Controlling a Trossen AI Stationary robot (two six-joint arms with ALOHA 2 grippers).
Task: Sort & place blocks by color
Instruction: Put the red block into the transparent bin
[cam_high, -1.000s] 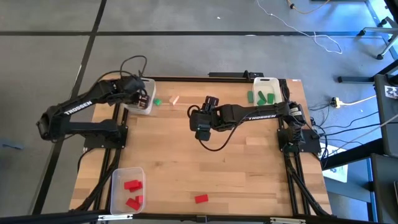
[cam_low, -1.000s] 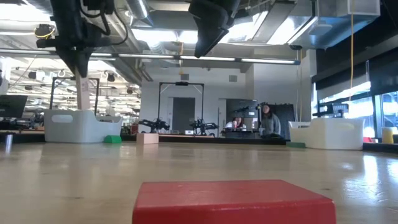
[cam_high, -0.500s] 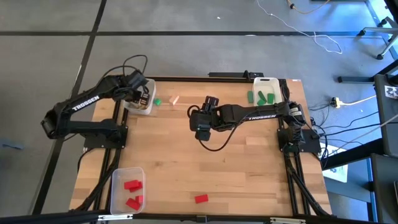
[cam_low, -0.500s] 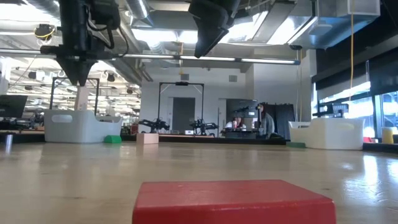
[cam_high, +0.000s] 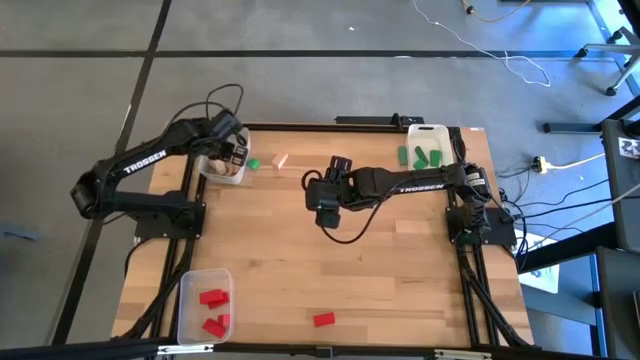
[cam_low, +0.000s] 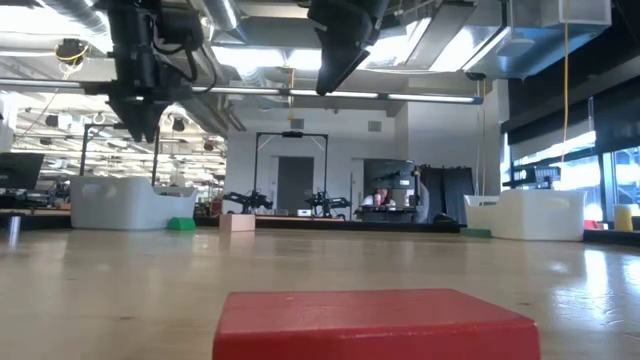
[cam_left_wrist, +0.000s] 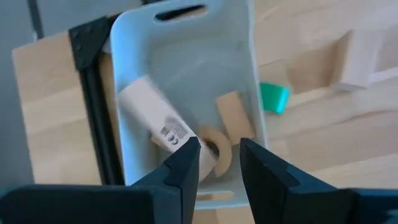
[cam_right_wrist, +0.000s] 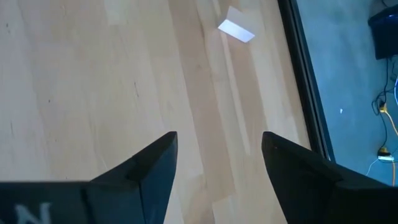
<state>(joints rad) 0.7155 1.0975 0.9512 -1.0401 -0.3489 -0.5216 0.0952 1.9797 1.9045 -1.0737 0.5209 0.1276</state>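
Note:
My left gripper (cam_left_wrist: 219, 165) hangs open above the clear bin (cam_high: 225, 165) at the table's far left, touching nothing. Pale wood blocks lie in the bin: a cylinder (cam_left_wrist: 152, 115), a flat piece (cam_left_wrist: 233, 115) and a ring-shaped one (cam_left_wrist: 217, 152). A green block (cam_high: 253, 163) and a pale wood block (cam_high: 281, 160) lie on the table just right of that bin. A red block (cam_high: 322, 319) lies near the front edge. My right gripper (cam_high: 327, 207) hovers open over bare wood at mid-table.
A bin (cam_high: 428, 150) at the far right holds green blocks. A bin (cam_high: 204, 305) at the near left holds red blocks. The wide middle of the table is bare wood. A small white patch (cam_right_wrist: 236, 30) lies near the table's edge.
My left gripper has opened and let go of a pale wood block, which has dropped into the clear bin below it. The gripper has also shifted a little over the bin and sunk slightly.

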